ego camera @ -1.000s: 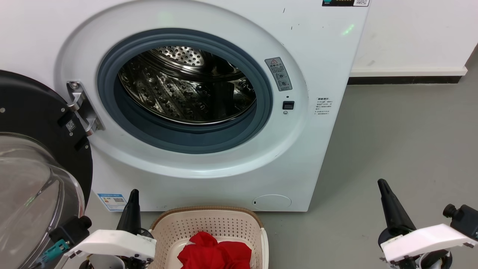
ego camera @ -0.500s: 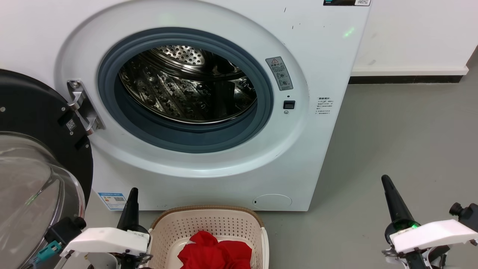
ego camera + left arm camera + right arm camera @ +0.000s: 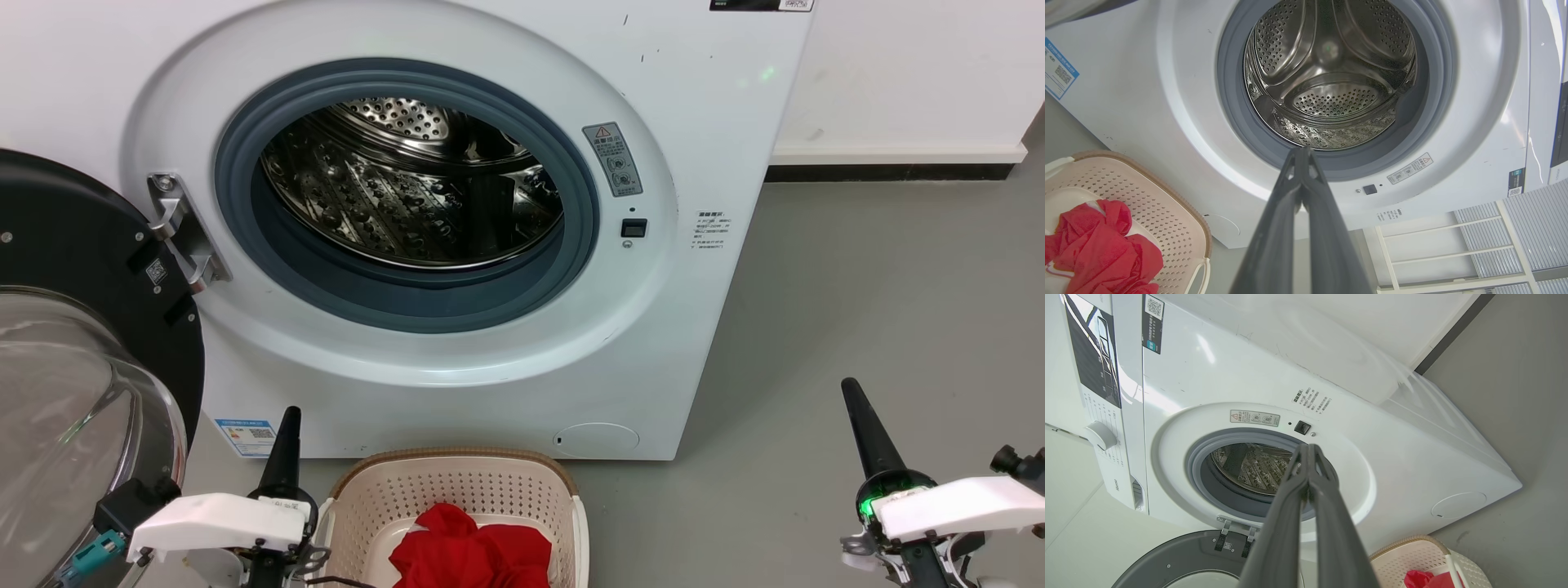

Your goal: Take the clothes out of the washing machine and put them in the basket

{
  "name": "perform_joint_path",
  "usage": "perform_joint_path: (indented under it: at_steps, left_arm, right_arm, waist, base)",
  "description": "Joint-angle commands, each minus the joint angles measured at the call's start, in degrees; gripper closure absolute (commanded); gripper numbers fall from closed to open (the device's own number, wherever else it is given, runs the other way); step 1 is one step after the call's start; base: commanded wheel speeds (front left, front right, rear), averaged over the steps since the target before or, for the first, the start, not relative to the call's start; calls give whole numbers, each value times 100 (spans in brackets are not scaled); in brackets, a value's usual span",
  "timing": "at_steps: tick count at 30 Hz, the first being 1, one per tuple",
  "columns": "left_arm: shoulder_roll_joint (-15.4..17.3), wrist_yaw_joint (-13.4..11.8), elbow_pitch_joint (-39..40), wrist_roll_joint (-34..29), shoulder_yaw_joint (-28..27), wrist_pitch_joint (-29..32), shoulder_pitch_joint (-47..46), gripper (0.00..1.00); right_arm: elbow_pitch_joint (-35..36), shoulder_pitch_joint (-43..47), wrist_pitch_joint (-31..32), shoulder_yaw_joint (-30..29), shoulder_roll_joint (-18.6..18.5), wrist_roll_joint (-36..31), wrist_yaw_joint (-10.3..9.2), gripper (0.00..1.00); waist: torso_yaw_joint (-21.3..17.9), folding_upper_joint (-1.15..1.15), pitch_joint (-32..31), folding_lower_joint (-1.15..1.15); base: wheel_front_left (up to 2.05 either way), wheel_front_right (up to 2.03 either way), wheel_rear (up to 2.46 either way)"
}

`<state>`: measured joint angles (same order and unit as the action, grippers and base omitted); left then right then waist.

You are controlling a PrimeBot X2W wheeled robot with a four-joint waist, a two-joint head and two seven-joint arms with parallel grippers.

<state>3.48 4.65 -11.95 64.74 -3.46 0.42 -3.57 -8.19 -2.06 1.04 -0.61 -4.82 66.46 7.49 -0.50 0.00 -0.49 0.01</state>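
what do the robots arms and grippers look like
The left gripper and the right gripper each have two long, dark grey fingers that taper to a slim point. Behind each gripper is a flat white wrist cover with black fittings. The left wrist carries a teal connector, and the right wrist shows a green light.

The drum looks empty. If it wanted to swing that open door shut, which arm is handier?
Probably the left. The left gripper sits beside the open door, hinged at the left of the washing machine; the right gripper is far across, over the floor.
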Motion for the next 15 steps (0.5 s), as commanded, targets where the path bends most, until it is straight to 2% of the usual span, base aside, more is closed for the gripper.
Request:
perform_joint_path:
  at_steps: [1, 15]
  left_arm:
    - [7, 59, 26, 150, -28, 35, -139, 100]
    - [-13, 129, -48, 933, -121, 208, -197, 100]
  right_arm:
    - [-2, -119, 16, -25, -33, 168, 1, 100]
    - [-174, -220, 108, -117, -25, 960, 1, 100]
  waist:
    - [1, 0, 1, -1]
    - [14, 0, 18, -1]
  base:
    - [0, 0, 0]
    - [0, 0, 0]
